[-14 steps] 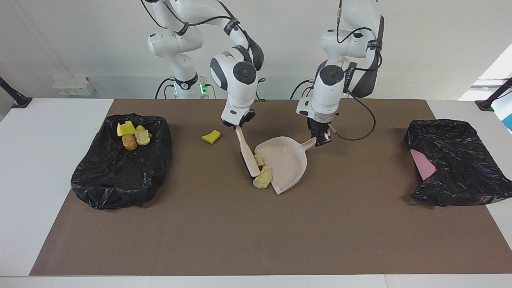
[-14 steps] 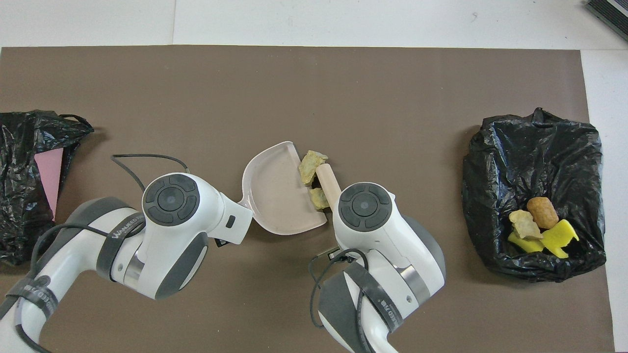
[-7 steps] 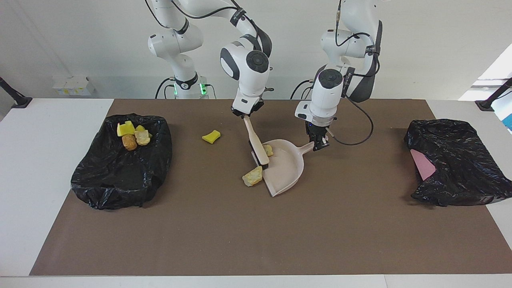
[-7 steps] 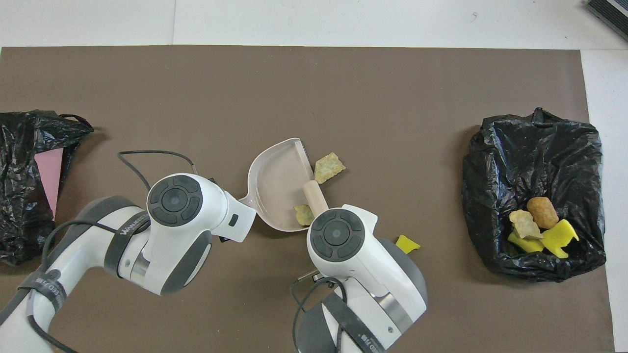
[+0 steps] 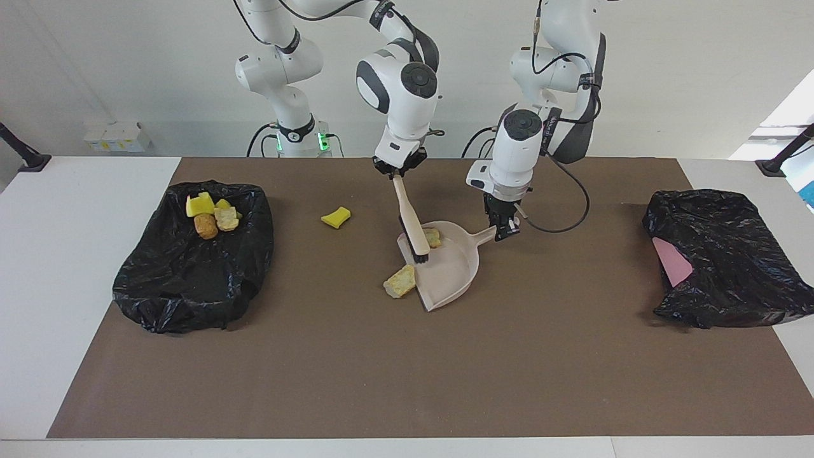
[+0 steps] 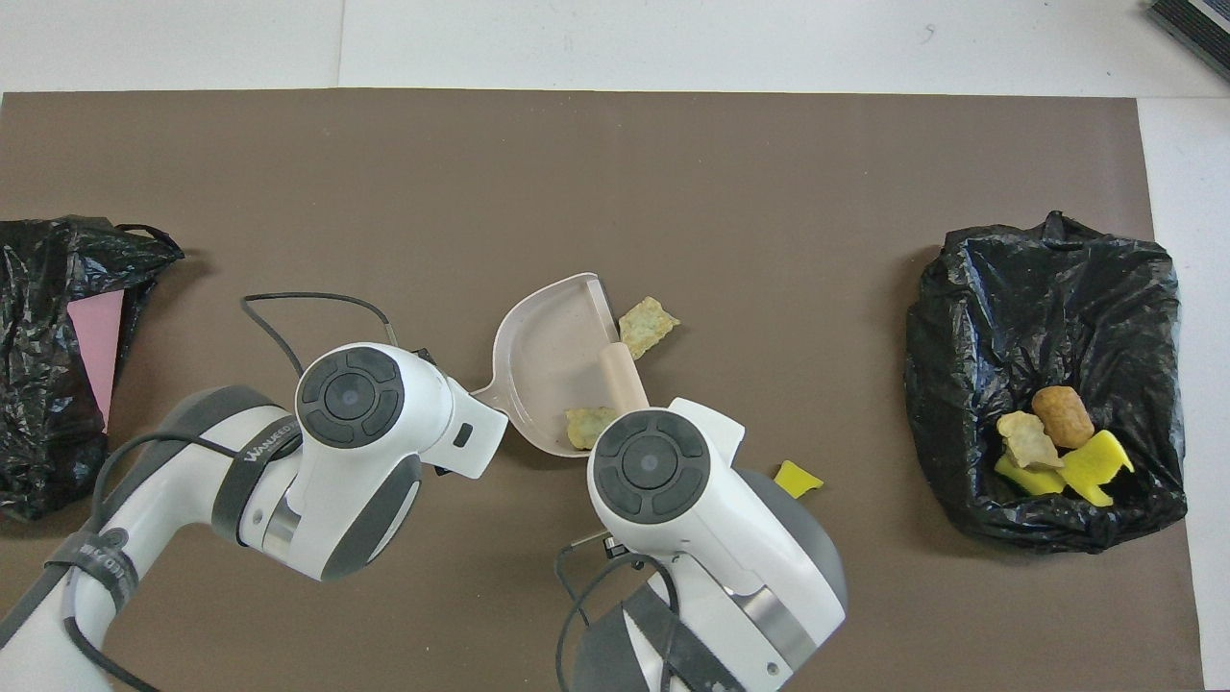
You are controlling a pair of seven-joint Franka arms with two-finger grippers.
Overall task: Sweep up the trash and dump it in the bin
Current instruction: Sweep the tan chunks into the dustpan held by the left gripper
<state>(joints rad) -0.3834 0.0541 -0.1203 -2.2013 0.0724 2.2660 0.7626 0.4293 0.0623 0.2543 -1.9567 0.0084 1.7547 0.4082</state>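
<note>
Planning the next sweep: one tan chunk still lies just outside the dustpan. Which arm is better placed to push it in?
Right. The right gripper holds the brush beside the chunk; the left gripper is occupied holding the dustpan.

"WANUEED" on left arm's strap

The dustpan lies mid-bench on the mat. One trash chunk sits inside the pan; another chunk lies on the mat just beside the pan's open edge. The brush stands tilted, its head in the pan. A sponge piece lies apart, toward the right arm's end. At that end sits a bag-lined bin with several chunks in it. A second bag lies at the left arm's end.
</note>
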